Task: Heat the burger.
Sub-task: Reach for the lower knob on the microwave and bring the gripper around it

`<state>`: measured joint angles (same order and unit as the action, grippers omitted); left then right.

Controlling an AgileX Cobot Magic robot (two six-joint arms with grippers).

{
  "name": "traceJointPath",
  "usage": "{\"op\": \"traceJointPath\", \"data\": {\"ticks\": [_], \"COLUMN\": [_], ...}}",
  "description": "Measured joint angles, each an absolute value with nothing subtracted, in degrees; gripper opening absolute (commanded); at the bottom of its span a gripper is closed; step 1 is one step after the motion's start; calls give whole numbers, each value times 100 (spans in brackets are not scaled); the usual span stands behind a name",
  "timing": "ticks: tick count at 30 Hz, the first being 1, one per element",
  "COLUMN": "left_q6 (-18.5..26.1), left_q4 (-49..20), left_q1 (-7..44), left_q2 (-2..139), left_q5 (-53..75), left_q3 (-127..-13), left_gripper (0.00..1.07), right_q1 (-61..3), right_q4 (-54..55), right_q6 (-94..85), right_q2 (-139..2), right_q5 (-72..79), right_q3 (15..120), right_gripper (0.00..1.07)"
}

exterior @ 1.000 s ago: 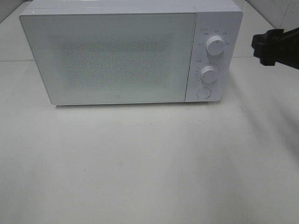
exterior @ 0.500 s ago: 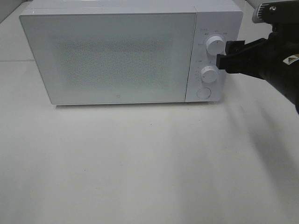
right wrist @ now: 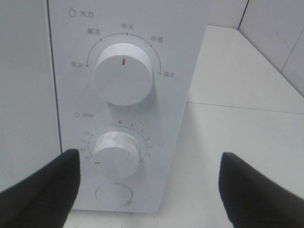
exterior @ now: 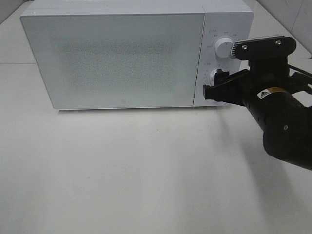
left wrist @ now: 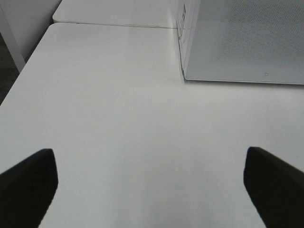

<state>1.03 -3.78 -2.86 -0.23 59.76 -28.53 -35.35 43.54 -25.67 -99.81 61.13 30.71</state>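
Note:
The burger is out of view. The white microwave (exterior: pixel 117 58) stands at the back of the table with its door shut. My right gripper (exterior: pixel 214 87) hangs open just in front of the control panel. Its dark fingers straddle the lower knob (right wrist: pixel 116 154) and the round button (right wrist: pixel 113 194) without touching them. In the right wrist view the right gripper (right wrist: pixel 147 190) has nothing between its fingers, and the upper knob (right wrist: pixel 122 73) sits above it. My left gripper (left wrist: pixel 151 190) is open over bare table, off the microwave's (left wrist: pixel 247 42) left front corner.
The white table (exterior: pixel 146 170) stretches in front of the microwave. A second white tabletop (left wrist: pixel 114 12) adjoins it behind the microwave's left side. A tiled wall (right wrist: pixel 280 33) stands to the right.
My right arm has swept in from the right edge, leftward and down, to the front of the microwave's control panel. The gripper's opening looks the same.

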Motion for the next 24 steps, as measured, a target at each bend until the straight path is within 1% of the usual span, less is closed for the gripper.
{"op": "traceJointPath", "data": {"ticks": [6,14,24], "left_q6": [103,103,103], "left_q4": [-378,-378,-378], "left_q1": [-286,-286,-286], "left_q2": [-23,-23,-23], "left_q5": [5976,5976,5976], "left_q3": [-2853,-2853,-2853], "left_gripper": [101,101,101], "right_q1": [-3535,-3535,-3535], "right_q4": [4372,4269,4091], "right_q6": [-2246,-2080,-2000], "right_q2": [-10227,-10795,-11184], "right_q5": [6354,6394,6394], "right_q3": [3100,3621,3971], "right_gripper": [76,76,76]}}
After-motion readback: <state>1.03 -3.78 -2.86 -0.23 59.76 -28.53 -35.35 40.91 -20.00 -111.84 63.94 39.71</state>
